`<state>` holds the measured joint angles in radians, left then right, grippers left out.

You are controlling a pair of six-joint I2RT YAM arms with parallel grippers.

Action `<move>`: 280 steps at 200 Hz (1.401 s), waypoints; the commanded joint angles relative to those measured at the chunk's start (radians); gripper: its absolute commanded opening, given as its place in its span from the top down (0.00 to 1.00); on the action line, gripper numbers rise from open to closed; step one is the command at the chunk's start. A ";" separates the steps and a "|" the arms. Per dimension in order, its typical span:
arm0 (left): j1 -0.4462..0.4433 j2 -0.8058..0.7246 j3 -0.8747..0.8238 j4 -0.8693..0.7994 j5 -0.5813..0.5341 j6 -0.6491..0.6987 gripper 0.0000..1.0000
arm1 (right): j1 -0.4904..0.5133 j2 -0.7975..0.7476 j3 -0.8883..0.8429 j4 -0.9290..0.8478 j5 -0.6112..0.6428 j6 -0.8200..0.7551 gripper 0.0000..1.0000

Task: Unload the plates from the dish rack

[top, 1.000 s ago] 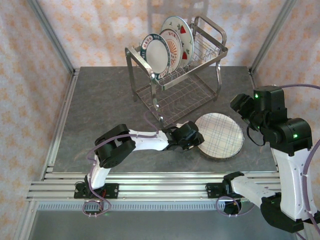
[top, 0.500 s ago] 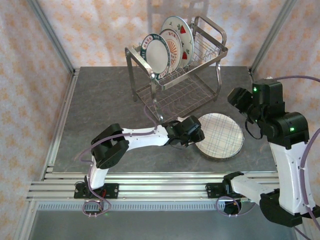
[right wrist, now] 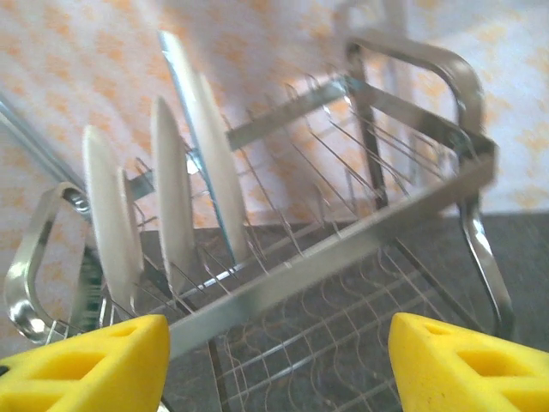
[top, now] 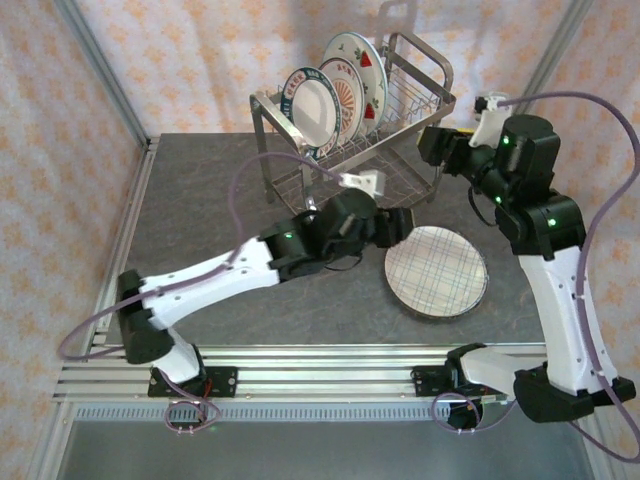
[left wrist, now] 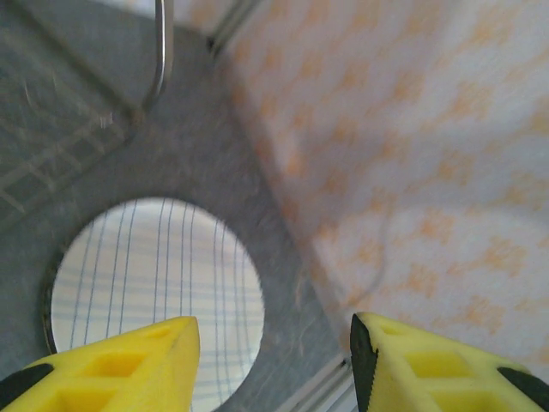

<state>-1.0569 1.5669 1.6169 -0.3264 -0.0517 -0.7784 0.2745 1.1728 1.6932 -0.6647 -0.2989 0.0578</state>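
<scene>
Lining up my right gripper point(right wrist: 276, 365) on the dish rack point(right wrist: 360, 233) is, as I judge it, the step in hand. Its yellow fingers stand wide apart with nothing between them, just off the rack's right end and level with the upper tier. 3 plates stand on edge there among the tines point(right wrist: 330, 150), nearly edge-on from my wrist: the tallest plate point(right wrist: 206, 163) nearest me, the middle plate point(right wrist: 171, 206) behind it, and the end plate point(right wrist: 107, 227) farthest off. To do this well I should take the tallest one first. I'd slip 1 finger down each face near the top rim and close only once the rim sits deep between the pads. Then I'd lift straight up along the tines before swinging away, so it neither knocks its neighbour nor drags on the wire. From above, that plate is white with red fruit prints, the middle one carries an orange sunburst, and the end one has a dark lettered rim; all 3 look glazed and likely slippery. My left gripper point(left wrist: 268, 365) hangs parted and empty over the edge of the plaid-lined plate point(top: 437, 270). That plate lies flat on the table point(top: 200, 220) in front of the rack, well apart from the upright ones.
</scene>
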 commanded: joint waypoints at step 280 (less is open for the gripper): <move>0.305 -0.475 0.064 0.011 -0.146 0.309 0.44 | 0.086 0.550 0.444 0.056 -0.009 -0.185 0.52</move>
<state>-0.7582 1.1152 1.7145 -0.4149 -0.1841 -0.5083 0.3550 1.7084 2.0991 -0.5980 -0.3069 -0.1394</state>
